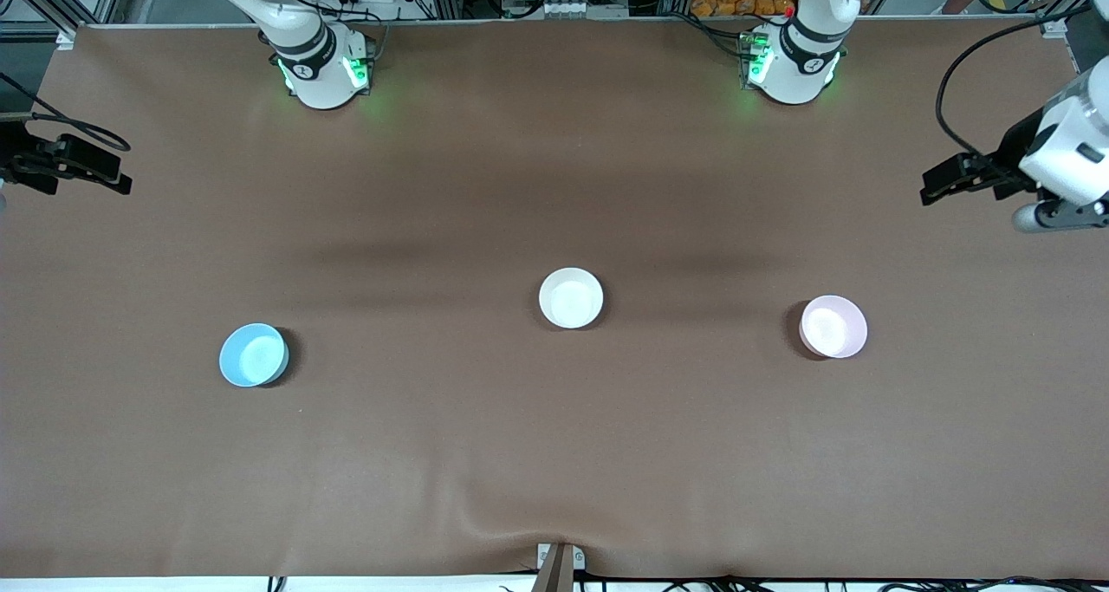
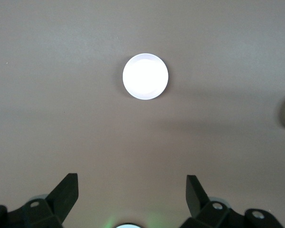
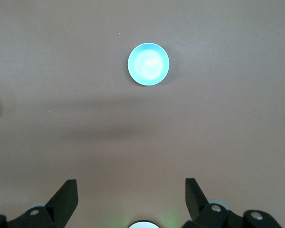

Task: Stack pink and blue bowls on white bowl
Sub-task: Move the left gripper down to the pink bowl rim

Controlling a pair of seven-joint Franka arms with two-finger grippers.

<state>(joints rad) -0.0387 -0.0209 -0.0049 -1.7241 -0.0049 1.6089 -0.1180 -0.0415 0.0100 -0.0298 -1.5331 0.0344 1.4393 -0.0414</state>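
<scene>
**Three bowls apart, both arms high**

From the front camera, three small round bowls sit open side up on a brown table [image 1: 554, 453] cover that looks matte, with a pucker near the front edge. The white bowl [image 1: 571, 297] is in the middle; the pink bowl [image 1: 833, 326] lies toward the left arm's end and the blue bowl [image 1: 253, 354] toward the right arm's end, both slightly nearer the camera and well apart from it. Nothing is stacked yet. The left gripper [image 1: 953, 180] hangs over its end of the table, the right gripper [image 1: 78, 167] over the other.

In the left wrist view, the left gripper [image 2: 132, 190] stands wide open and empty, high over the pink bowl [image 2: 145, 76], which glares almost white.

In the right wrist view, the right gripper [image 3: 131, 190] is equally spread and empty above the blue bowl [image 3: 148, 64].

The bowls look smooth and glossy, so I'd pinch a rim wall squarely, one finger inside, and lower each bowl centred over the white one.
</scene>
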